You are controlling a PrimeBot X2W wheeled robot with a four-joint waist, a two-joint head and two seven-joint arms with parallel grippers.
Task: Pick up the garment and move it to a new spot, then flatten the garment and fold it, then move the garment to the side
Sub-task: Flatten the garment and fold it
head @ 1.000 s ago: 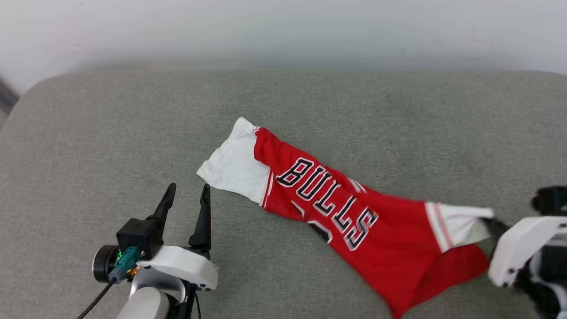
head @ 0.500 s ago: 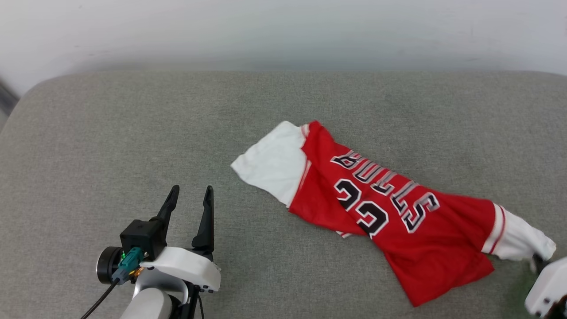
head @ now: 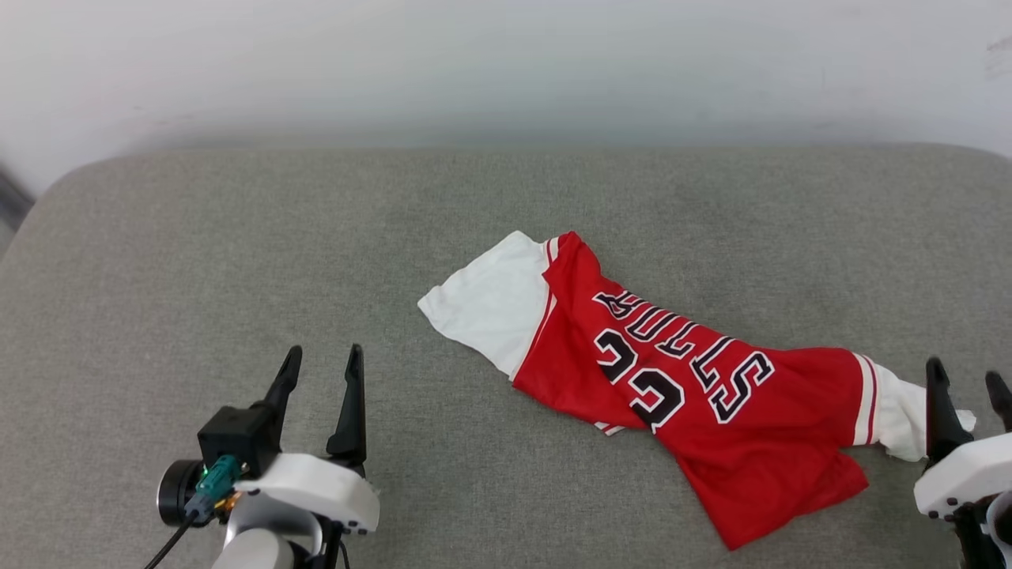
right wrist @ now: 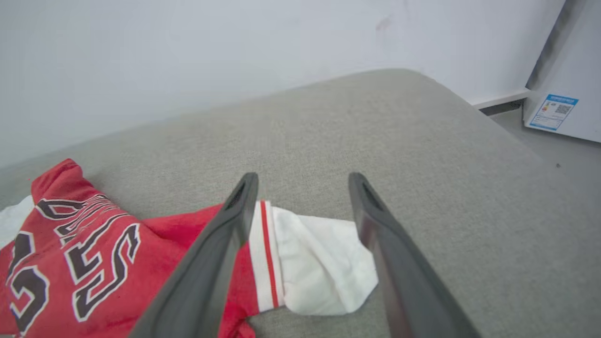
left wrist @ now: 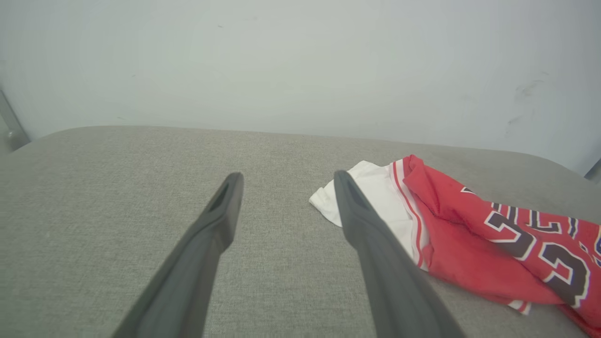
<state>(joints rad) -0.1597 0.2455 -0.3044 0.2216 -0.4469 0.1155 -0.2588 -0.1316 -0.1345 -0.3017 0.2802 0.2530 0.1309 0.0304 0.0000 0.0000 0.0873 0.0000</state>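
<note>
The garment (head: 696, 387), a red jersey with white sleeves and a black "23" with lettering, lies crumpled and narrow on the grey cushion (head: 237, 237), running from the centre to the lower right. My right gripper (head: 966, 382) stands open at the lower right, right by the white sleeve end; in the right wrist view that sleeve (right wrist: 324, 263) lies loose on the cushion below the spread fingers (right wrist: 220, 244) of my right gripper (right wrist: 303, 180). My left gripper (head: 322, 359) is open at the lower left, apart from the garment (left wrist: 469, 225), which lies to the right of this gripper (left wrist: 287, 178) in its wrist view.
A pale wall (head: 506, 63) runs behind the cushion. The cushion's rounded right edge (right wrist: 493, 122) drops to a floor, where a white appliance with a label (right wrist: 551, 110) stands. Bare cushion stretches left of the garment.
The right gripper has opened and let go of the white sleeve, which now lies on the cushion. The garment was dragged rightward, showing the "23". The camera has tilted slightly.
</note>
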